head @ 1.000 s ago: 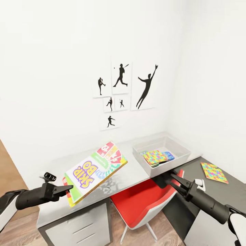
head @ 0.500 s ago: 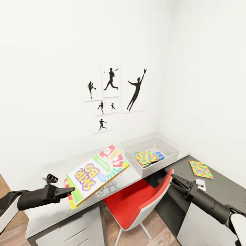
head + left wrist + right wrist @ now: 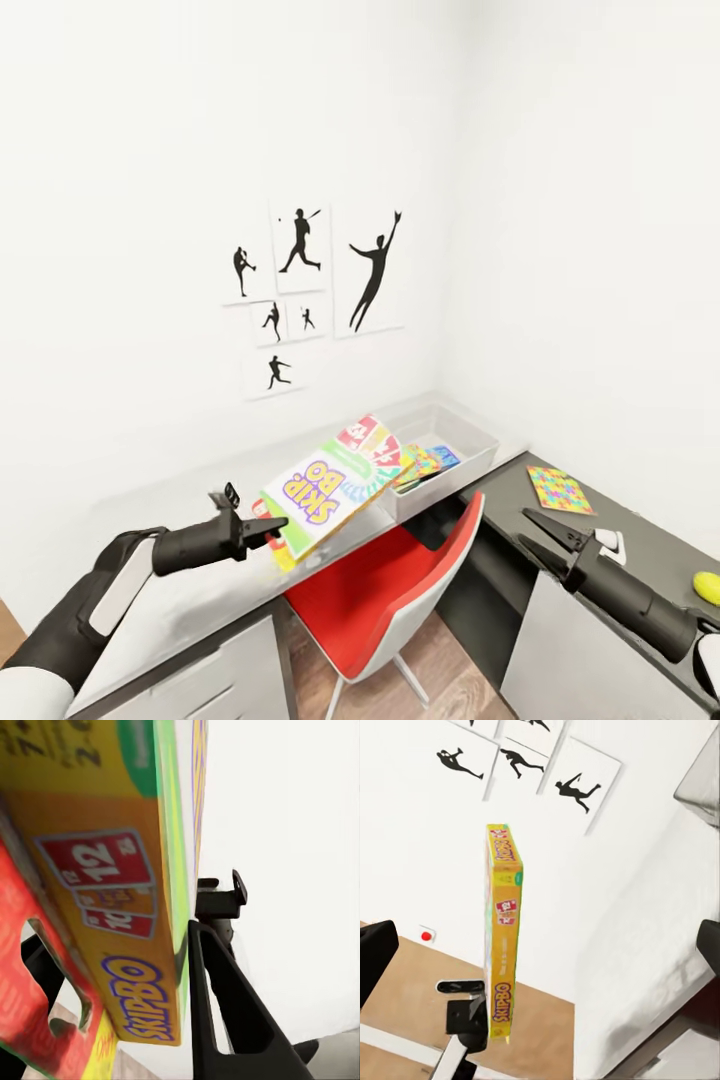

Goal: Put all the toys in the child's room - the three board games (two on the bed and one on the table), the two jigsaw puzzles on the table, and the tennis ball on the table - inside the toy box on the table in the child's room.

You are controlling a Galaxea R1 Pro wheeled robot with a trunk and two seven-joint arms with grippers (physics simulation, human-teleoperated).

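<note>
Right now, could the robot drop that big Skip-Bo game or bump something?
Maybe. The left hand pinches the Skip-Bo box only at one end, so the long box could tip or slip out. Its far end hangs just by the toy box rim and might knock it. A jigsaw puzzle on the dark cabinet still needs collecting.
</note>
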